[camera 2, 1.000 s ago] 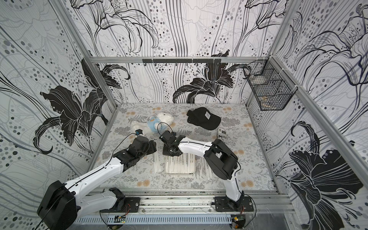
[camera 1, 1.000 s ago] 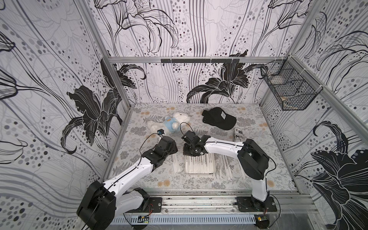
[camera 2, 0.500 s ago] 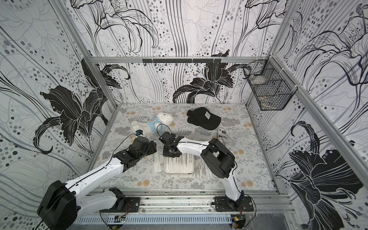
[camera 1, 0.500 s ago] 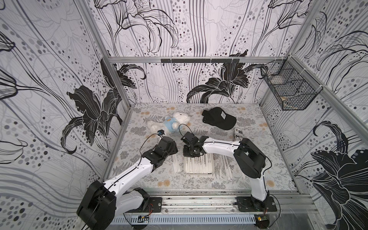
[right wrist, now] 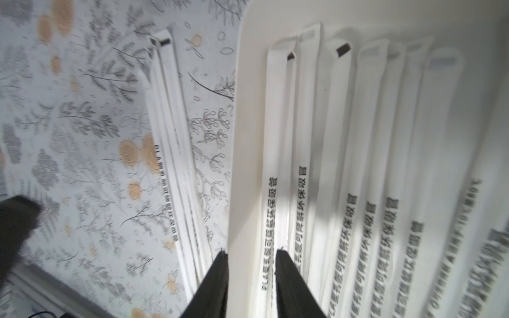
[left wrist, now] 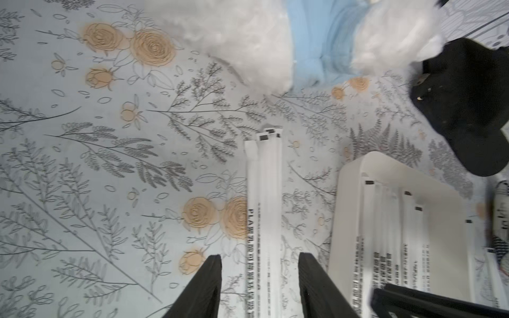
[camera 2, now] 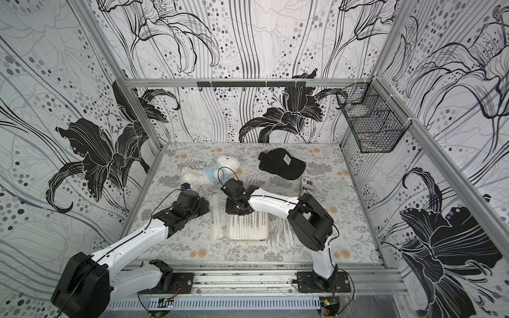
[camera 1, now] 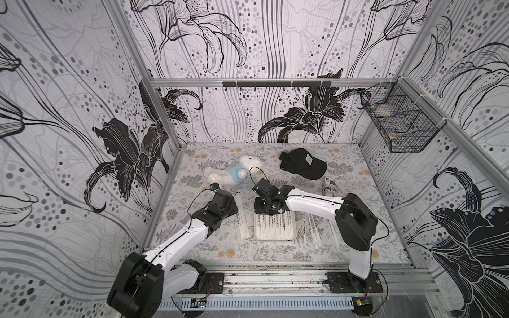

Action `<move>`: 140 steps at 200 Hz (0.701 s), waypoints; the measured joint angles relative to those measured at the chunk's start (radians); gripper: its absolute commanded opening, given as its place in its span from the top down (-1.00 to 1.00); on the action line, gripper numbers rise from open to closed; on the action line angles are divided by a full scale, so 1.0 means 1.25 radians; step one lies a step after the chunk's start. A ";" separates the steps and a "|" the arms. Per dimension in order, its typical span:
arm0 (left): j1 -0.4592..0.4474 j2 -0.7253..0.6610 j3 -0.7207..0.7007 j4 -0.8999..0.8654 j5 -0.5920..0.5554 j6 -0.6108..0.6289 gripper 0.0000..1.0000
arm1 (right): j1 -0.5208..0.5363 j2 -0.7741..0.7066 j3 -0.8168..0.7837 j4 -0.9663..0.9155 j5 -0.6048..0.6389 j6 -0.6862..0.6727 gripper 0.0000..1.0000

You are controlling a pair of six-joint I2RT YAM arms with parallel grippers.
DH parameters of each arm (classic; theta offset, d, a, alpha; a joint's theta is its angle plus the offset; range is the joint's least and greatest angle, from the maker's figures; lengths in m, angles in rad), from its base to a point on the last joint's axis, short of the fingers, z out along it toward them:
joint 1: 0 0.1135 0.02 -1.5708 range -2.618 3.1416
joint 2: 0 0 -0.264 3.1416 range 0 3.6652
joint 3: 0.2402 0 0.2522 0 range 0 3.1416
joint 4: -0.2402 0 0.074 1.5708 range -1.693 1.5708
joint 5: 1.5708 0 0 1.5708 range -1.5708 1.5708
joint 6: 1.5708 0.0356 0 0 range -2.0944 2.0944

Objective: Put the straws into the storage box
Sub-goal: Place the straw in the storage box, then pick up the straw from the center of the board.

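Your storage box [camera 1: 275, 239] sits on the flowered table [camera 1: 248, 253] near the front edge, between the 2 arms. In both top views a row of straws [camera 1: 275, 224] lies flat in it, side by side along its length.

A small bundle [camera 1: 240, 217] of loose straws lies on the table just beside the box on the left arm's side, parallel to it and not touching it. More loose straws [camera 1: 314, 230] lie scattered near the box on the right arm's side.

Your left gripper [left wrist: 260, 258] hangs low over the bundle. In the left wrist view its 2 black fingers [left wrist: 203, 283] stand wide, 1 on each side of the bundle. Bare table shows between each finger and the paper, so it holds nothing.

Your right gripper [right wrist: 252, 253] is over the far end of the box, at the corner next to the bundle. Its jaws are parted narrowly. The box's rim and the outermost straw show between them, and that straw lies in the box with the others, gripped by neither finger.

Farther back you have a white teddy bear [camera 1: 234, 172] in a blue shirt, a black cap [camera 1: 303, 165] and a small printed packet [camera 1: 329, 187]. A black wire basket [camera 1: 399, 129] hangs on the right wall.
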State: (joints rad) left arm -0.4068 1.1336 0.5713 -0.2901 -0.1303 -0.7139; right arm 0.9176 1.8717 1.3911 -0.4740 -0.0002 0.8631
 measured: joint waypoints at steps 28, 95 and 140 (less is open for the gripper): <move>0.017 0.039 -0.010 0.015 0.050 -0.003 0.29 | -0.038 -0.114 -0.027 -0.012 0.019 -0.046 0.47; -0.019 0.176 0.017 0.026 0.050 0.026 0.38 | -0.073 -0.162 -0.125 -0.009 0.042 -0.060 0.49; -0.068 0.244 0.064 0.000 -0.002 0.046 0.49 | -0.073 -0.161 -0.130 0.009 0.043 -0.061 0.50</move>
State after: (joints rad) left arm -0.4915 1.4384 0.6514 -0.2901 -0.1322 -0.6563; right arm 0.8261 1.6699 1.2282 -0.4625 0.0532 0.7872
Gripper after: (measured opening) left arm 0.269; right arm 0.250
